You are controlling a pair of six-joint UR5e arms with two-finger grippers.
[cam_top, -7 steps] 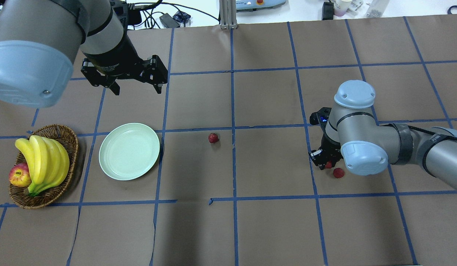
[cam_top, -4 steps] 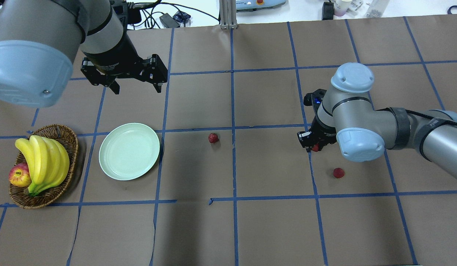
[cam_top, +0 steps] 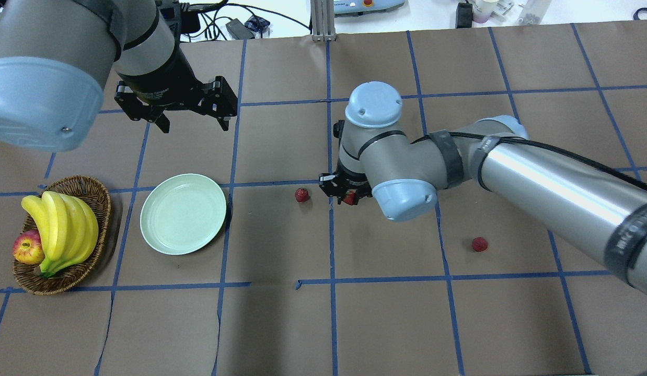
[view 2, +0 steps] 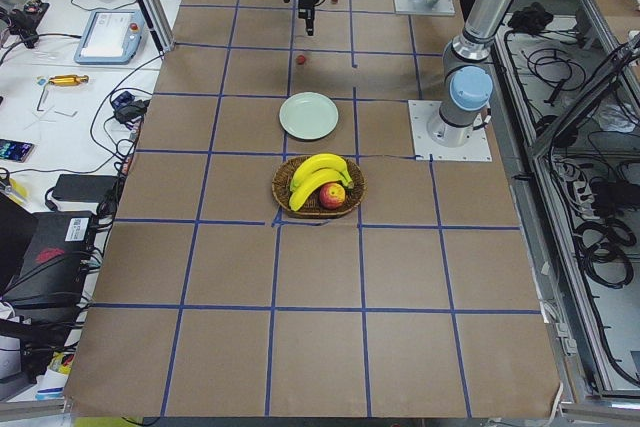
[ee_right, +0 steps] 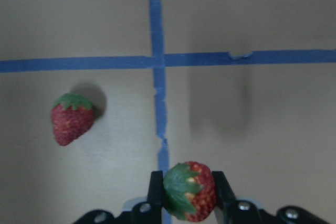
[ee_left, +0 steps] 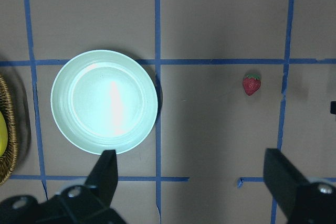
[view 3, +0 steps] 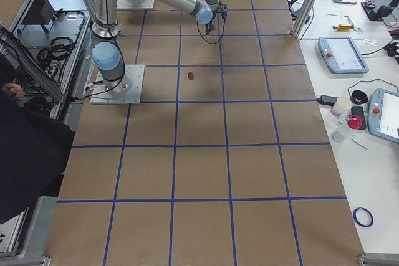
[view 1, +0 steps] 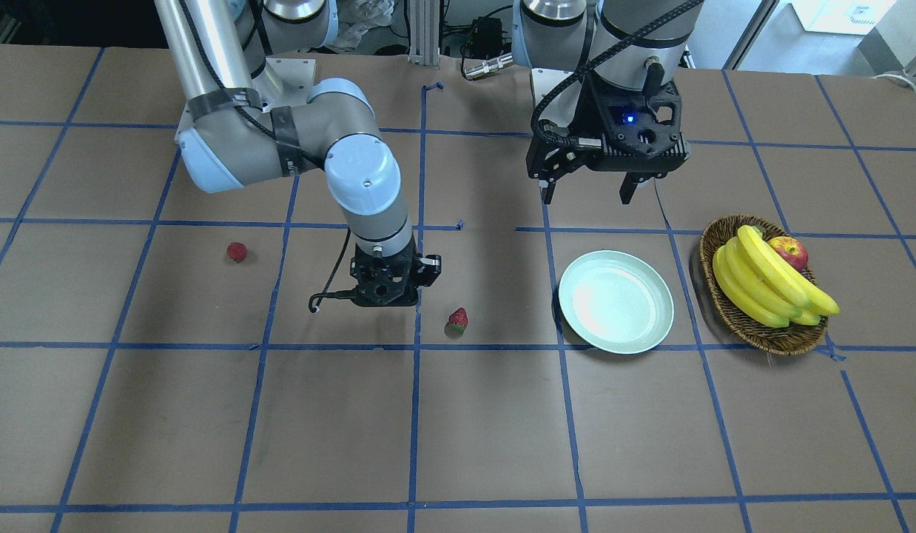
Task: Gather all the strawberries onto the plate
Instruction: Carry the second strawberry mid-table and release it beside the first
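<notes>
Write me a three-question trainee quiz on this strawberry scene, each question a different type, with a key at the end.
1. True or false: the plate holds a berry.
2. The right gripper is shut on: A) the apple B) a strawberry C) nothing.
3. Fill in: ___ loose strawberries lie on the table.

Key: 1 false; 2 B; 3 two.
</notes>
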